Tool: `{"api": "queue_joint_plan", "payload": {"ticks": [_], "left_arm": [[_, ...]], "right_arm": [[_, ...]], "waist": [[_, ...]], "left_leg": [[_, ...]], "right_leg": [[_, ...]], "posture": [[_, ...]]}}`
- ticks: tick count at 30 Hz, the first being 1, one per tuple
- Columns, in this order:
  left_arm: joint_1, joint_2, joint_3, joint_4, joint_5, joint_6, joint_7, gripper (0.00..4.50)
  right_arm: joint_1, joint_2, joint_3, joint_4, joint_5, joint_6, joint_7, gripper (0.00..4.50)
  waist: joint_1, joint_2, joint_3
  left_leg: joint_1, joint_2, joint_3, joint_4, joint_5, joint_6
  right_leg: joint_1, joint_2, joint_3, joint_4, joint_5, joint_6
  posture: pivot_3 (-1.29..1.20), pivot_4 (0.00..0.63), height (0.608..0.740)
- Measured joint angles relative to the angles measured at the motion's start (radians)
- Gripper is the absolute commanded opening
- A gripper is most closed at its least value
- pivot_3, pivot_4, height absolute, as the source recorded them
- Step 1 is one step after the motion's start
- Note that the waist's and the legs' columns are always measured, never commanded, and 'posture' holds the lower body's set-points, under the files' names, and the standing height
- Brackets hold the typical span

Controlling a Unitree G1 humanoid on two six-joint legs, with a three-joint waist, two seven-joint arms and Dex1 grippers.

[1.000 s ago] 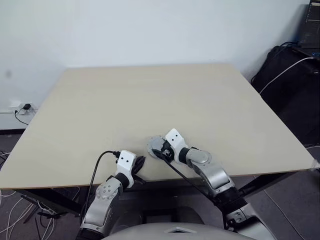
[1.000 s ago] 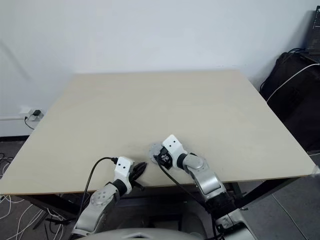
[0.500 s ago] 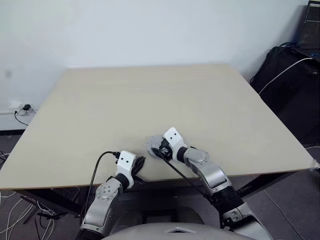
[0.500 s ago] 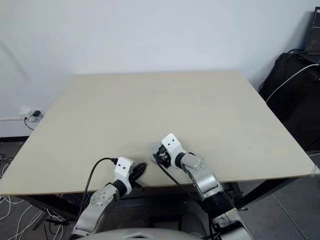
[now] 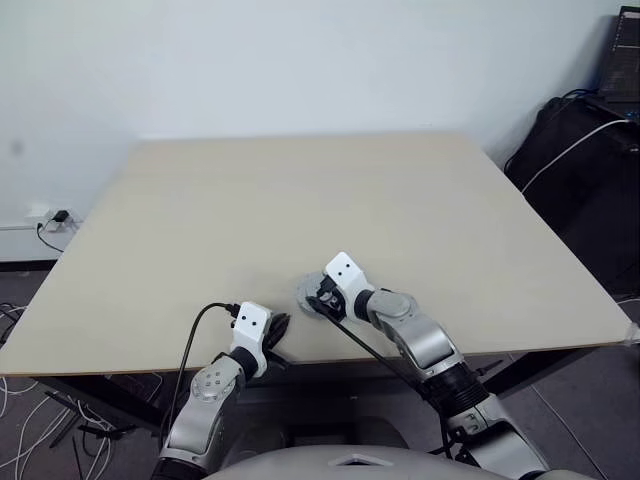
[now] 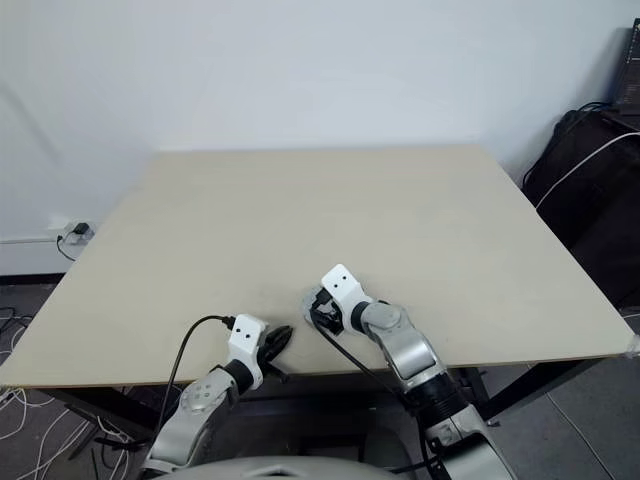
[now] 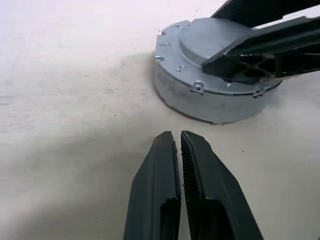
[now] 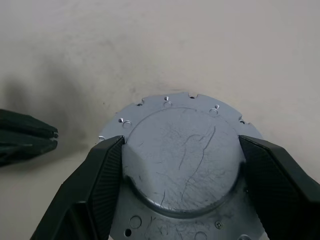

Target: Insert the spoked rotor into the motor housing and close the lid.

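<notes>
Two grippers work near the front edge of the table (image 5: pixel 300 190). We see our right gripper (image 8: pixel 180 150) set over the lid (image 8: pixel 182 165), its two black fingers (image 8: pixel 102 170) spread wide and pressed against opposite sides of the raised smooth silver centre, grasping it. The lid lies flat on a round grey metal body that rests on the tabletop, just beside the front edge. Our left gripper (image 7: pixel 179 150) has its fingers clenched together, empty, pointing at that same round assembly from close by without touching it. A black cable (image 5: pixel 195 330) loops behind the left wrist
</notes>
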Motion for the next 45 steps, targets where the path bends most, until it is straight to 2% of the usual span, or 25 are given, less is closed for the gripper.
{"api": "queue_joint_plan", "payload": {"ticks": [14,22,27,35,45], "left_arm": [[0.001,0.000,0.009,-0.015,-0.003,0.000,0.013,0.29],[-0.082,-0.011,0.076,-0.025,-0.022,0.007,0.050,0.29],[-0.213,-0.031,0.110,-0.016,-0.053,0.142,0.075,0.29],[-0.405,-0.050,0.164,0.102,-0.236,0.411,-0.049,0.29],[-0.502,0.001,0.136,0.232,-0.244,0.543,-0.143,0.29]], "right_arm": [[0.033,0.040,-0.018,0.015,0.001,-0.027,-0.057,3.26],[0.047,0.053,-0.031,0.042,0.006,-0.071,-0.076,3.26],[0.048,0.053,-0.031,0.041,0.009,-0.072,-0.074,3.26],[0.047,0.054,-0.029,0.032,0.012,-0.062,-0.073,3.26],[0.053,0.054,-0.028,0.000,0.013,-0.037,-0.079,3.26]], "waist": [[-0.003,-0.001,0.000],[-0.004,-0.001,0.000],[-0.005,-0.002,0.001],[-0.008,-0.004,0.002],[-0.010,-0.008,0.005]], "left_leg": [[0.006,0.000,-0.001,0.000,-0.003,-0.005],[0.008,0.001,-0.001,0.000,-0.003,-0.005],[0.009,0.000,-0.001,0.000,-0.003,-0.005],[0.009,0.000,-0.001,-0.001,-0.003,-0.005],[0.007,0.000,-0.002,-0.002,-0.003,-0.006]], "right_leg": [[0.006,0.000,0.001,0.000,-0.001,-0.001],[0.009,-0.001,0.001,0.000,-0.003,-0.004],[0.009,0.000,0.000,0.000,-0.002,-0.002],[0.009,0.001,0.000,0.000,-0.001,0.000],[0.007,0.000,0.001,-0.001,-0.001,0.001]], "posture": [[0.00,0.000,0.740],[0.00,0.000,0.740],[0.00,0.000,0.740],[0.00,0.000,0.740],[0.00,0.000,0.740]]}}
